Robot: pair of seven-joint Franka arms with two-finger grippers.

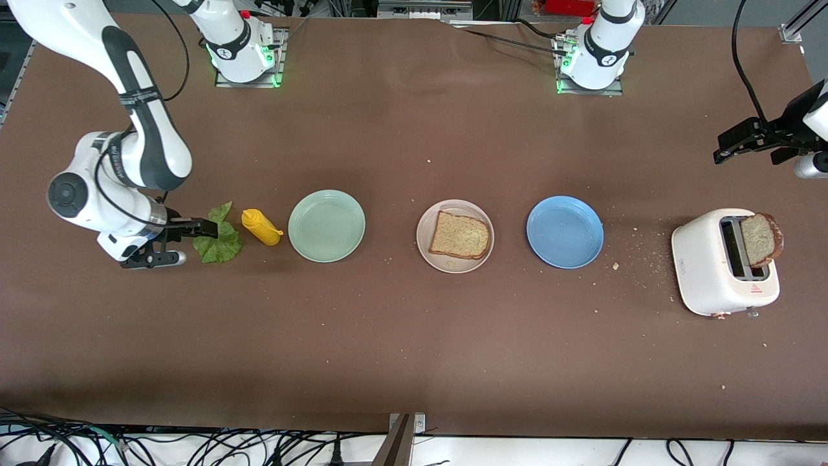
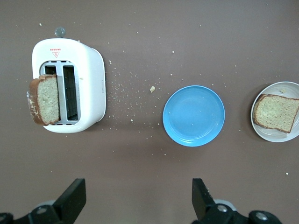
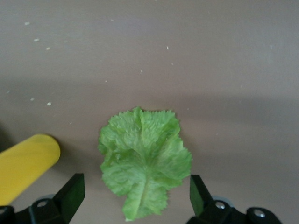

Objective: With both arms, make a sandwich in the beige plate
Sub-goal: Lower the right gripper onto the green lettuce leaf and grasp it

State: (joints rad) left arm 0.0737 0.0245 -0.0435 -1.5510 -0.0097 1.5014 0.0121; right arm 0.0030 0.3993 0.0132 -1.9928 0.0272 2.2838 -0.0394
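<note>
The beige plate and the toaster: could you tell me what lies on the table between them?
The blue plate lies between the beige plate and the toaster, with scattered crumbs nearer the toaster; the front view shows this.

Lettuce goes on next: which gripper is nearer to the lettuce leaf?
Right. The right gripper is open directly over the lettuce leaf, beside the mustard bottle. The left gripper waits open at the other end of the table, near the toaster.
</note>
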